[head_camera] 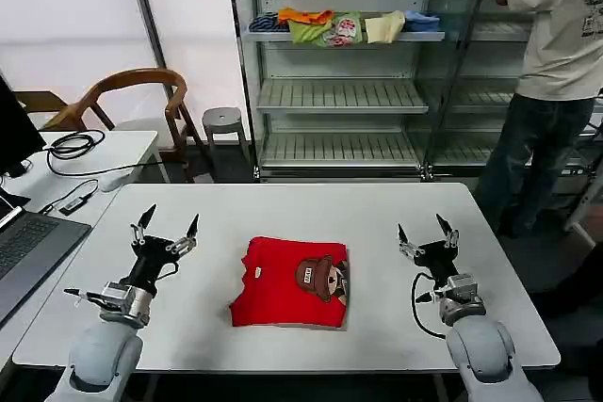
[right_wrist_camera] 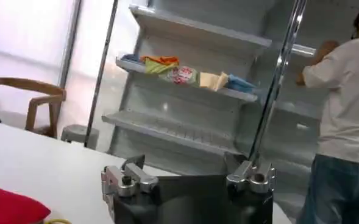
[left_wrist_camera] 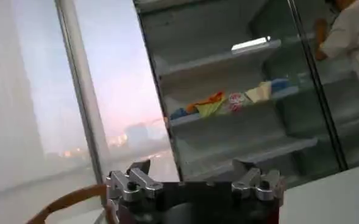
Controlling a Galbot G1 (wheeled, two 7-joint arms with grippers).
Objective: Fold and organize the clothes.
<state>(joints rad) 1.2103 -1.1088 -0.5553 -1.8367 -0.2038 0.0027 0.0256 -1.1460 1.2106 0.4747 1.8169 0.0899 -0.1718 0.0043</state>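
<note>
The clothes, one red T-shirt (head_camera: 290, 282), lie folded into a neat rectangle at the middle of the white table (head_camera: 301, 209), cartoon face print up and white neck label toward the left. A corner of the red T-shirt (right_wrist_camera: 8, 207) also shows in the right wrist view. My left gripper (head_camera: 168, 221) stands open to the shirt's left, fingers pointing up and away, holding nothing. To the shirt's right, my right gripper (head_camera: 424, 228) is open too and empty. In the wrist views the left gripper (left_wrist_camera: 191, 167) and right gripper (right_wrist_camera: 185, 161) face the shelves.
A metal shelf unit (head_camera: 339, 91) stands behind the table with small coloured garments (head_camera: 344, 25) on one shelf. A person (head_camera: 556, 72) stands at the shelves on the right. A side desk with a laptop (head_camera: 28, 251) and cables, and a wooden chair (head_camera: 132, 101), are left.
</note>
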